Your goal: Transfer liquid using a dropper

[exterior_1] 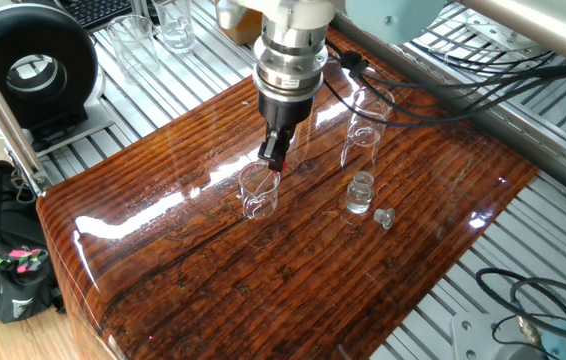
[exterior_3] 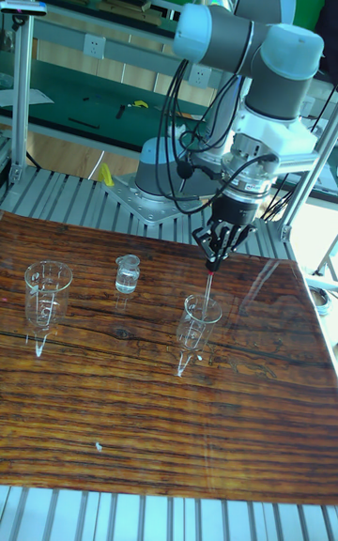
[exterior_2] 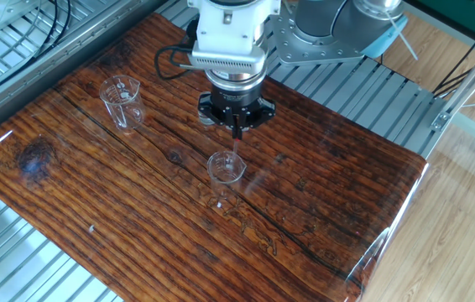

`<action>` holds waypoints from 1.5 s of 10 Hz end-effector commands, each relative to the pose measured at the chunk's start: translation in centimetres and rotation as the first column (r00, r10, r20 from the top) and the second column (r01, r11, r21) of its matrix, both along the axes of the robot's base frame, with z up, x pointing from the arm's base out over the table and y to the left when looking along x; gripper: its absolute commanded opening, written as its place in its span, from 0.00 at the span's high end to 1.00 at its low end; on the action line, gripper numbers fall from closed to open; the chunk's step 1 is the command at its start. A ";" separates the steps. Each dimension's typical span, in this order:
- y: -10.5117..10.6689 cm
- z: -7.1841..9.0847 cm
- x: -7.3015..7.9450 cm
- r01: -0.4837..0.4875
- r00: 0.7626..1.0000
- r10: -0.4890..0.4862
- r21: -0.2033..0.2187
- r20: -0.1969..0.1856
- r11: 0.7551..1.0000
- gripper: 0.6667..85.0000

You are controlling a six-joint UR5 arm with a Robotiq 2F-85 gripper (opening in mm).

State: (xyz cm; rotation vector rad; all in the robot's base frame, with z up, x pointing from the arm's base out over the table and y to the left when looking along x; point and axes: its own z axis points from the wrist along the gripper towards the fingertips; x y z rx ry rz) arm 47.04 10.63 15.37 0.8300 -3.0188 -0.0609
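Note:
My gripper (exterior_1: pixel 275 152) (exterior_2: pixel 237 127) (exterior_3: pixel 216 257) points down and is shut on the dropper (exterior_3: pixel 207 289) at its small red bulb (exterior_1: pixel 277 165). The thin clear tube (exterior_2: pixel 235 156) hangs straight down with its tip inside the mouth of a small clear beaker (exterior_1: pixel 258 191) (exterior_2: pixel 227 169) (exterior_3: pixel 196 321) near the table's middle. I can make out clear liquid in the small bottle. A taller clear glass vessel (exterior_1: pixel 362 140) (exterior_2: pixel 122 101) (exterior_3: pixel 45 304) stands apart from it. A small open bottle (exterior_1: pixel 360 193) (exterior_3: pixel 127 274) stands nearby.
The bottle's stopper (exterior_1: pixel 384 217) lies on the glossy wooden tabletop (exterior_1: pixel 293 270) beside the bottle. More glassware (exterior_1: pixel 173 25) and a black round device (exterior_1: pixel 31 70) stand beyond the table's edge. Cables (exterior_1: pixel 413 100) trail from the arm over the metal frame.

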 end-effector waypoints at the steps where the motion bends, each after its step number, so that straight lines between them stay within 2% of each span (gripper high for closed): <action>1: 0.4 0.3 -0.1 -0.008 1.000 0.008 -0.003 -0.015 1.000 0.98; 2: -0.2 0.6 -0.2 -0.026 0.999 0.025 -0.040 -0.023 0.999 0.98; 4: 0.0 1.1 -0.1 -0.026 0.999 0.025 -0.053 -0.025 0.998 0.98; 7: -0.4 1.4 0.0 -0.043 0.999 0.040 -0.094 -0.035 0.995 0.98; 15: 0.1 1.8 -0.1 -0.062 0.997 0.058 -0.088 -0.048 0.994 0.98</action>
